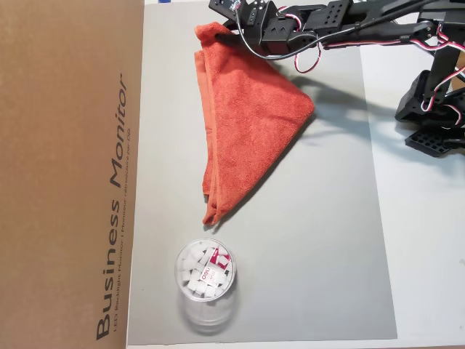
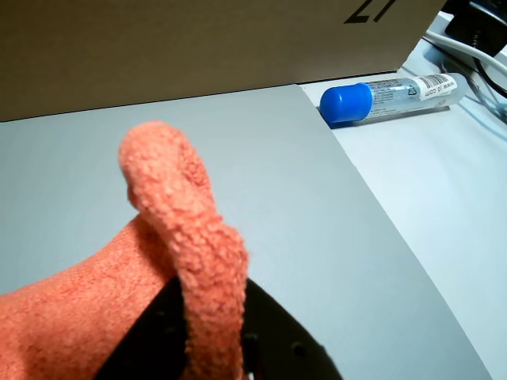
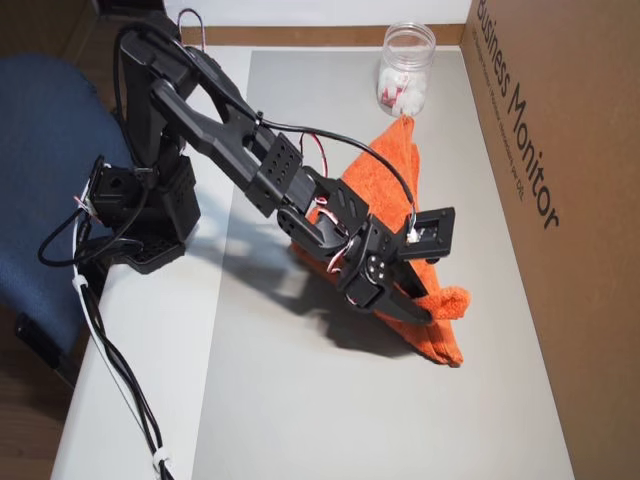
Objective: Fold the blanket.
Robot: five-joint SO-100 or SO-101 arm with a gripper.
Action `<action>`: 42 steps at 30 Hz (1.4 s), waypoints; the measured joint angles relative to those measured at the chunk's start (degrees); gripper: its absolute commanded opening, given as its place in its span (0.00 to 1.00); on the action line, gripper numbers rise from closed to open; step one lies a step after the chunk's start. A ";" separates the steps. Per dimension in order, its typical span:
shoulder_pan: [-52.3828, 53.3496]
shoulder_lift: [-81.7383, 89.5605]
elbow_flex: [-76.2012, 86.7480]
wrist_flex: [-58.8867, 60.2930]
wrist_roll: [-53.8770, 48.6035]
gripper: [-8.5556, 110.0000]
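Note:
The orange-red blanket (image 1: 247,116) lies on the grey mat (image 1: 320,240), folded into a rough triangle whose long edge runs along the left in that overhead view. Its far corner is bunched and lifted a little. My gripper (image 1: 227,23) is shut on that corner. In the wrist view a thick roll of blanket (image 2: 190,245) rises between the black jaws of the gripper (image 2: 215,352). From the opposite side, the other overhead view shows the gripper (image 3: 425,315) pinching the blanket (image 3: 375,175) at its near corner.
A brown "Business Monitor" cardboard box (image 1: 65,174) borders the mat, on the right in the other overhead view (image 3: 560,200). A clear jar (image 1: 205,275) of white pieces stands by the blanket's tip. A blue-capped tube (image 2: 388,95) lies off the mat. The arm's base (image 3: 140,220) stands beside a blue chair (image 3: 40,150).

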 measured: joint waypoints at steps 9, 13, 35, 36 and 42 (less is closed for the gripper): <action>0.00 -2.29 -1.58 0.00 0.00 0.07; 0.00 -2.29 -1.58 0.00 0.00 0.11; -4.31 8.79 7.21 0.00 8.53 0.19; -4.48 10.11 7.82 0.00 8.96 0.19; -5.54 15.82 11.07 0.00 8.53 0.19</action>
